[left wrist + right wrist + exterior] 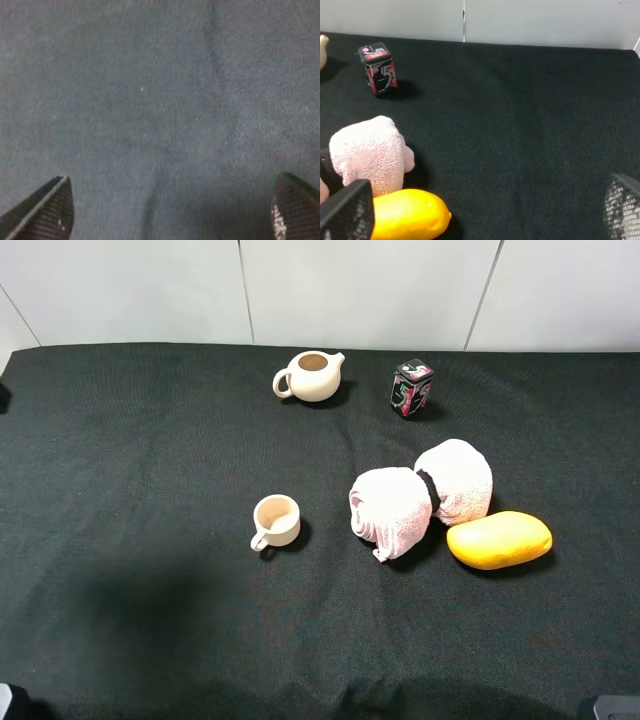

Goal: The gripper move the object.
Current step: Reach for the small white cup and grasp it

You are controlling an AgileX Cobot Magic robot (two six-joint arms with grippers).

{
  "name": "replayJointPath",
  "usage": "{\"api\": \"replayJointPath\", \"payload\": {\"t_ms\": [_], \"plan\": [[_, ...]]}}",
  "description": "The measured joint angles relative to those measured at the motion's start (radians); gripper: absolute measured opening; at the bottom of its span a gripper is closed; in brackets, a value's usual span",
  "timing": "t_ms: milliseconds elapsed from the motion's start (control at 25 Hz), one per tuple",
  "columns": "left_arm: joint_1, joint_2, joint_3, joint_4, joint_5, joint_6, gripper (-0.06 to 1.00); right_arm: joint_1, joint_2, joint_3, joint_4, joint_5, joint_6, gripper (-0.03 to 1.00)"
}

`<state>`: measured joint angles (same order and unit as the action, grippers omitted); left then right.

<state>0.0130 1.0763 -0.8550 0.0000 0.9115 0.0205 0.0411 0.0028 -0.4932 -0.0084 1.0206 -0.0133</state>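
The small cream cup [277, 521] with a loop handle stands upright on the black cloth, left of the middle. No gripper is near it. My left gripper [170, 210] is open over bare cloth, its two fingertips [47, 210] far apart, and the cup is not in its view. My right gripper [485, 210] is open too, fingertips [347, 210] wide apart high above the table. In the exterior view only small corners of the arms show at the bottom edge.
A cream spouted teapot [312, 376] stands at the back. A dark patterned tin [411, 388] is to its right. A pink rolled towel [420, 495] lies right of the cup, and a yellow mango [499, 540] lies beside it. A white wall bounds the back.
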Motion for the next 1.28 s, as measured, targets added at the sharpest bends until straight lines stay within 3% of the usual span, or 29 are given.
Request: {"api": "replayJointPath", "payload": {"t_ms": [520, 1280], "plan": [[-0.011, 0.15, -0.003, -0.163, -0.09, 0.178, 0.83, 0.0, 0.0, 0.0, 0.0, 0.0, 0.0, 0.69], [-0.373, 0.238, -0.003, -0.085, -0.106, 0.189, 0.83, 0.0, 0.0, 0.0, 0.0, 0.0, 0.0, 0.69]]}}
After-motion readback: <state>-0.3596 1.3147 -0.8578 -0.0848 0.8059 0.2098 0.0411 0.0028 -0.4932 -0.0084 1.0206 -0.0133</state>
